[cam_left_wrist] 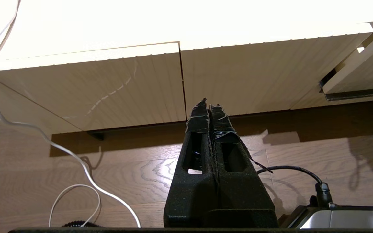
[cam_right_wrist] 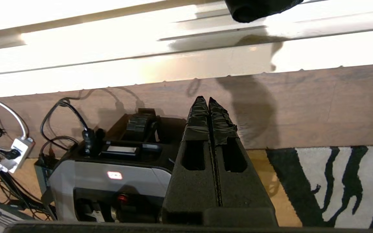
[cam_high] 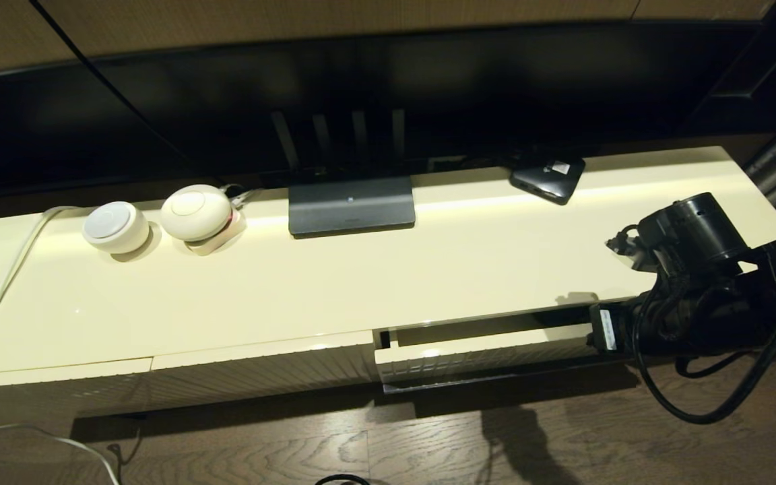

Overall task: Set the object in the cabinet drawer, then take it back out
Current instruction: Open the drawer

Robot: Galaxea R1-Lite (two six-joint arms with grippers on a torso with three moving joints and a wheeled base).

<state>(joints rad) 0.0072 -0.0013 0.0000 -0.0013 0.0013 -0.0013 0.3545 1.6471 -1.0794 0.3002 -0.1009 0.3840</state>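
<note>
Drawer (cam_high: 482, 357) on the cabinet's (cam_high: 294, 283) right half stands ajar by a narrow gap, its front out past the ribbed panel (cam_high: 260, 374) to its left, and the dark bar handle (cam_high: 496, 382) runs along its lower edge. No umbrella is clearly seen: not on the cabinet top, not on the floor, and the gap is too dark and narrow to see inside. A black rounded shape (cam_right_wrist: 261, 9) at the edge of the right wrist view could be the umbrella or part of the arm, cannot tell. The black box (cam_high: 548, 176) far right on the top is not it. The right arm (cam_high: 698, 289) is at the drawer's right end, near the cabinet's near edge. The right gripper (cam_right_wrist: 208, 98) has its fingers pressed together with nothing between them and points toward floor and cabinet base. The left gripper (cam_left_wrist: 208, 103) is parked high in front of the left panels, also closed and empty. Progress is unclear: the drawer is only cracked, with nothing in hand. If the umbrella is inside, opening wider and taking it out are left; if not, the whole put-in is left too.
</note>
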